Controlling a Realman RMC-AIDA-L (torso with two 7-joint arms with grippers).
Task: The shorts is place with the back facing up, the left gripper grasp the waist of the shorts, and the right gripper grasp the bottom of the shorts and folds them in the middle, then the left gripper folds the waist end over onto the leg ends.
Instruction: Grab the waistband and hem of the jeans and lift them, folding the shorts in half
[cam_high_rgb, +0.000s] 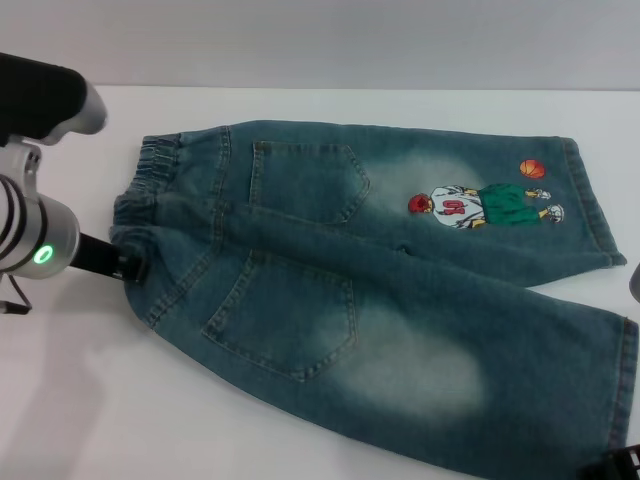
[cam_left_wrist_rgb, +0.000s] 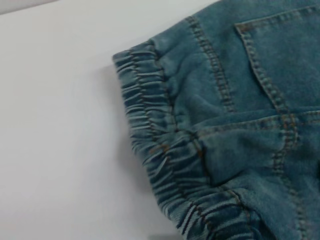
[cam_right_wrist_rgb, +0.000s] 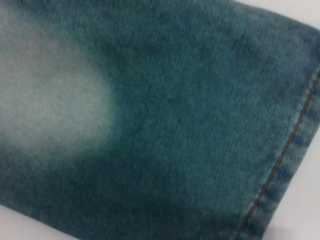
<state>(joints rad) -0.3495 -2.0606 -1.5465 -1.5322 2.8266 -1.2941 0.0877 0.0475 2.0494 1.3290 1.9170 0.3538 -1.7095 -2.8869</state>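
Blue denim shorts (cam_high_rgb: 380, 290) lie flat on the white table, back pockets up, with the elastic waist (cam_high_rgb: 140, 190) at the left and the leg ends (cam_high_rgb: 625, 390) at the right. The far leg carries a cartoon patch (cam_high_rgb: 485, 203). My left gripper (cam_high_rgb: 128, 265) sits at the near corner of the waist, touching the fabric. The left wrist view shows the gathered waistband (cam_left_wrist_rgb: 160, 145) close up. My right gripper (cam_high_rgb: 612, 466) is barely in view at the near leg's bottom corner. The right wrist view is filled by that leg and its stitched hem (cam_right_wrist_rgb: 280, 165).
The white table (cam_high_rgb: 80, 400) stretches bare to the left of and in front of the shorts. A small dark shape (cam_high_rgb: 635, 282) pokes in at the right edge beside the far leg's hem.
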